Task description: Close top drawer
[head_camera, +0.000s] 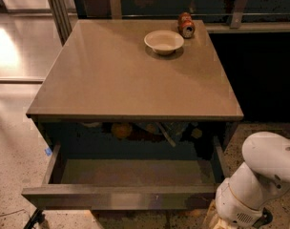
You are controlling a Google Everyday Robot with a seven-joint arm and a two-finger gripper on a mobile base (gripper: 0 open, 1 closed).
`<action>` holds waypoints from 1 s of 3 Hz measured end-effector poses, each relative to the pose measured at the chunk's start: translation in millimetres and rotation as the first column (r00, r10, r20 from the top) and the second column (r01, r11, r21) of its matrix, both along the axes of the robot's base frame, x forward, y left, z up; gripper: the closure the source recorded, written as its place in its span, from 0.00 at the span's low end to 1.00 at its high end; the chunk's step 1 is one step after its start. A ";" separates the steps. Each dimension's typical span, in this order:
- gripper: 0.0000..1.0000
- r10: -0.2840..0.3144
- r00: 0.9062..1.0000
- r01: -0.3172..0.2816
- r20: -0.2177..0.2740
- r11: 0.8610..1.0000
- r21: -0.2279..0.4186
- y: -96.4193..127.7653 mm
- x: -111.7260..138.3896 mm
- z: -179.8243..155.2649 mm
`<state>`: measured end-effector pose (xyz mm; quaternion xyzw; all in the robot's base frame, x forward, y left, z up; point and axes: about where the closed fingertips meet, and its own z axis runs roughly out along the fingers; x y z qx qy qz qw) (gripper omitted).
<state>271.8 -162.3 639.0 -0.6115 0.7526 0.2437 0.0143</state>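
The top drawer point(121, 197) is pulled out wide from under the counter top; its grey front sits near the bottom of the camera view. The front part of its floor is bare, and several items lie in shadow at its back point(135, 130). The white arm point(259, 185) stands at the bottom right, beside the drawer's right front corner. The gripper is out of view below the frame edge.
The tan counter top point(121, 75) carries a white bowl point(164, 41) and a red can point(185, 25) lying at the back right. A metal post point(56, 8) stands at the back left. Speckled floor lies left of the cabinet.
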 end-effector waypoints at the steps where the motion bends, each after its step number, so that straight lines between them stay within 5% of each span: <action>1: 1.00 0.000 1.000 0.000 0.000 1.000 0.000 0.0 0.0 0.0; 3: 1.00 -0.038 0.999 0.038 0.017 0.999 -0.002 -2.0 5.6 -1.5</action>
